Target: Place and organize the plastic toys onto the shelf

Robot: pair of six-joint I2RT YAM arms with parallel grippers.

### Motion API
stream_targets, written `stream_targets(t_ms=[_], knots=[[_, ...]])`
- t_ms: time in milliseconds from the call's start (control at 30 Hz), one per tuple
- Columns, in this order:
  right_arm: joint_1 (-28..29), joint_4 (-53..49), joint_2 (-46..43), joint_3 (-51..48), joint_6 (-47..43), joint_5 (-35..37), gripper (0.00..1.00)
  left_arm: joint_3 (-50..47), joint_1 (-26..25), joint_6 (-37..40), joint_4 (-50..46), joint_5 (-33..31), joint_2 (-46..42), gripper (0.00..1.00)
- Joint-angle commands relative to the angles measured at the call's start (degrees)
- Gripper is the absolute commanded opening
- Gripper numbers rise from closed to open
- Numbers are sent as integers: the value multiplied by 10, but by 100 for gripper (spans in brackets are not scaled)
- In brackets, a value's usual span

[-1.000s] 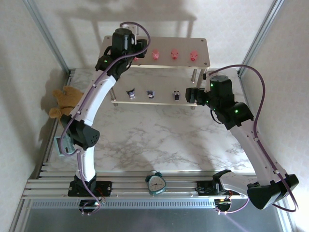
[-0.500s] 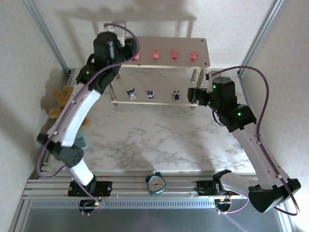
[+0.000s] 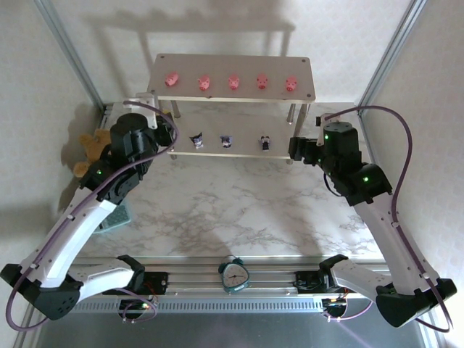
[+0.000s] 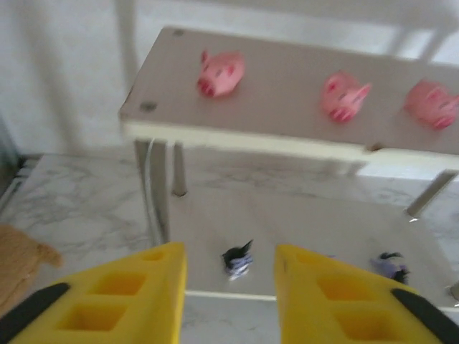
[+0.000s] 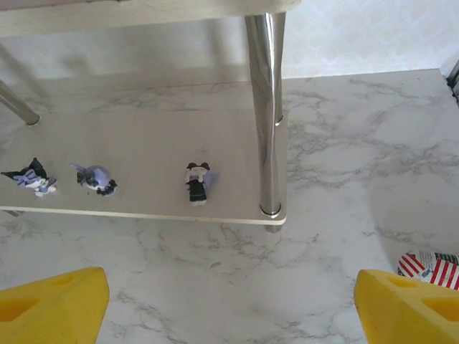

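— Now, what is sitting where?
— Five pink pigs [image 3: 233,82] are standing in a row on the top board of the shelf [image 3: 217,65]. Three dark figurines [image 3: 227,141] are standing spaced along its lower board. No pig or figurine is lying on the marble table [image 3: 232,210], so the sorting is looking finished, as a judgement.

— How are they likely to be handling?
— Each is appearing small, light and rigid, in smooth moulded plastic that may be slipping under a loose pinch. Pinching a pig across its rounded flanks, or a figurine across the body below its ears, is seeming safest. A sideways nudge is likely to be tipping either over.

— What are the grippers doing?
— Left gripper [image 4: 228,252] is pointing at the shelf's left end, yellow fingers parted with nothing between them. Right gripper [image 5: 229,287] is facing the lower board's right end, fingers spread wide and empty.

— What is proving hard to read?
— Left wrist view is blurring, so the pigs' faces are smearing. A red-and-white striped object [image 5: 430,266] is being cut off at the right wrist view's edge. The left arm [image 3: 87,217] is covering part of a teddy bear [image 3: 93,148] and of a teal object [image 3: 117,217], whose identity cannot be told.
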Motion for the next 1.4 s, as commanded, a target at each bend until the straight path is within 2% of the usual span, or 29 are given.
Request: stream_targets(t_ms=[0, 133, 200, 400, 433, 467, 633, 767, 867, 1000, 1267, 1367], knots=[[-3, 3, -15, -30, 27, 22, 91, -101, 17, -29, 42, -62, -60, 43], [-4, -4, -19, -65, 31, 65, 94, -232, 50, -42, 136, -65, -136, 50], [-7, -11, -19, -84, 37, 80, 95, -287, 58, -32, 188, -78, -170, 57], [-23, 6, -63, -166, 67, 112, 99, -374, 76, -3, 270, -97, -206, 71], [-27, 9, -72, -178, 70, 117, 99, -381, 78, -3, 274, -104, -205, 83], [-31, 12, -82, -192, 74, 124, 99, -389, 79, -1, 282, -112, -203, 100], [-50, 32, -108, -250, 85, 157, 99, -437, 86, 10, 344, -198, -185, 100], [-60, 56, -109, -283, 94, 179, 99, -495, 98, 88, 467, -188, -158, 100], [-62, 77, -109, -306, 96, 188, 99, -532, 112, 105, 544, -184, -126, 100], [-64, 112, -109, -334, 93, 205, 99, -562, 146, 103, 622, -159, -78, 100], [-64, 167, -109, -375, 90, 218, 99, -606, 232, 83, 788, -40, 45, 100], [-65, 190, -109, -389, 90, 222, 99, -616, 243, 77, 856, -21, 99, 100]])
